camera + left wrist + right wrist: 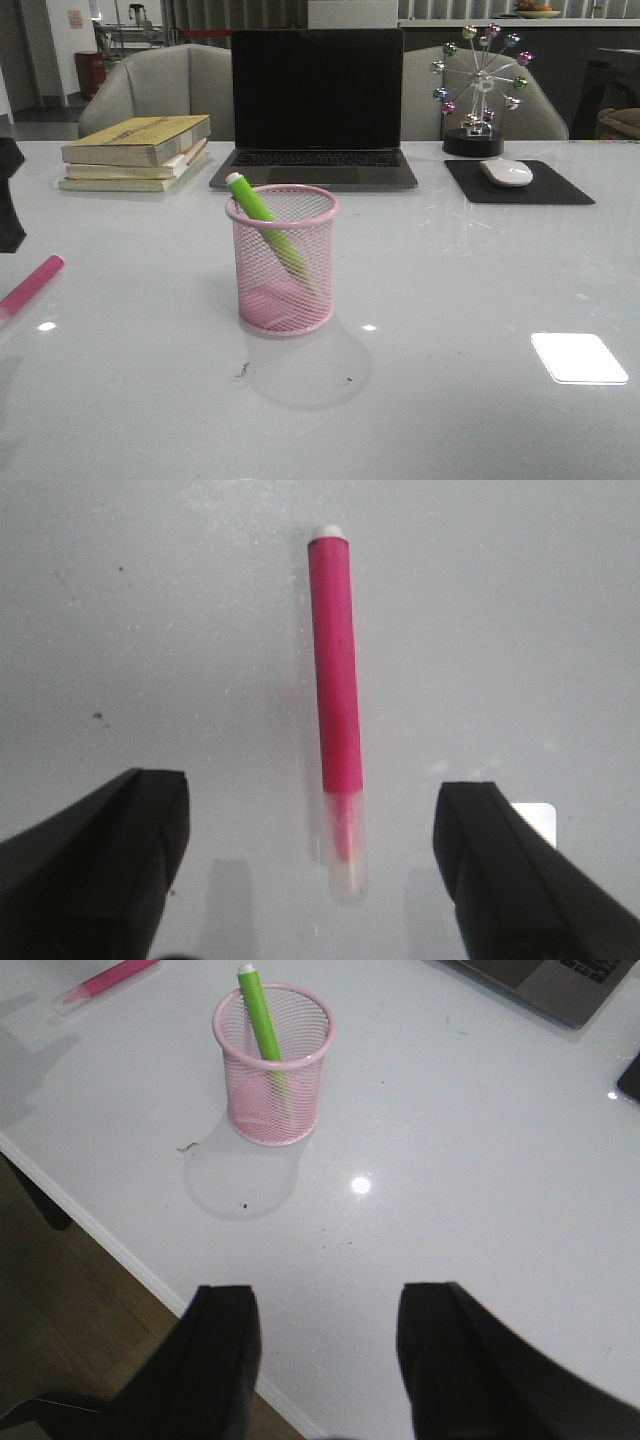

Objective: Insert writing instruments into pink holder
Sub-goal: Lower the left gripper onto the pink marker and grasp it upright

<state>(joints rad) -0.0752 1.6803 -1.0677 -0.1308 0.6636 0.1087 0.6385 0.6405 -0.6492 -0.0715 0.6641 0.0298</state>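
Observation:
The pink holder [283, 262] stands upright in the middle of the table, also in the right wrist view [272, 1065]. A green marker [262, 225] leans inside it, white tip up past the rim [258, 1015]. The magenta marker [30, 285] lies flat on the table at the far left; in the left wrist view it [336, 690] lies lengthwise, its clear cap end between the fingers. My left gripper [312, 825] hangs open above it, not touching. My right gripper [328, 1340] is open and empty over the table's near edge, well short of the holder.
A laptop [317, 110] sits behind the holder, stacked books [138, 150] at back left, a mouse [506, 172] on a black pad [520, 185] and a ferris-wheel ornament [480, 90] at back right. The table edge [130, 1260] and floor show in the right wrist view.

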